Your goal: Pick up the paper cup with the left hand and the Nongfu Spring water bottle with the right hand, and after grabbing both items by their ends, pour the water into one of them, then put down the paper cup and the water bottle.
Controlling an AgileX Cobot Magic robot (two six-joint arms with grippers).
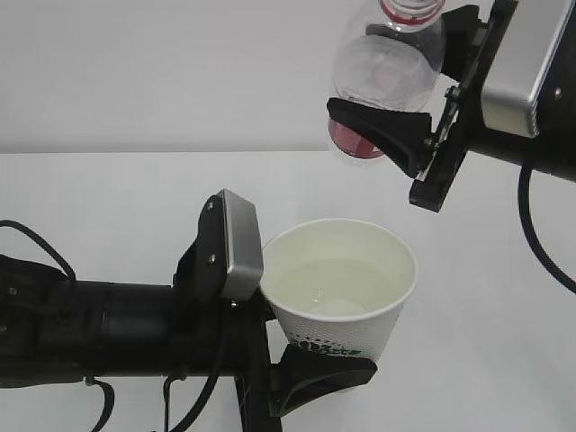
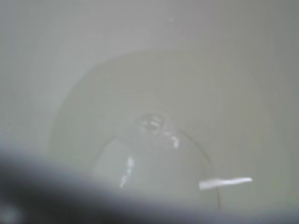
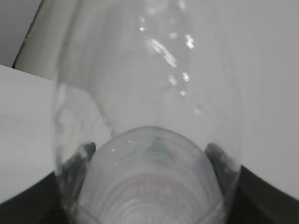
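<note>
1. The left hand (image 1: pixel 315 355) reaches in from the left at the near edge of the scene, its jaws closed around the lower part of the paper cup (image 1: pixel 346 288), so the cup sits upright just right of the grey plate (image 1: pixel 241 245) on the arm.
2. The paper cup holds the water (image 1: pixel 335 286), a clear pool low inside its cream wall; the left wrist view looks straight down into that pool (image 2: pixel 154 140).
3. The right hand (image 1: pixel 409 117) comes in from the upper right, its jaws clamped on the body of the Nongfu Spring water bottle (image 1: pixel 382 76).
4. The bottle hangs above the cup and slightly to its right, well apart from the rim, with the red neck ring (image 1: pixel 409 11) at the top edge.
5. In the right wrist view the clear bottle (image 3: pixel 149 140) fills the frame between two dark fingers (image 3: pixel 79 161).
</note>
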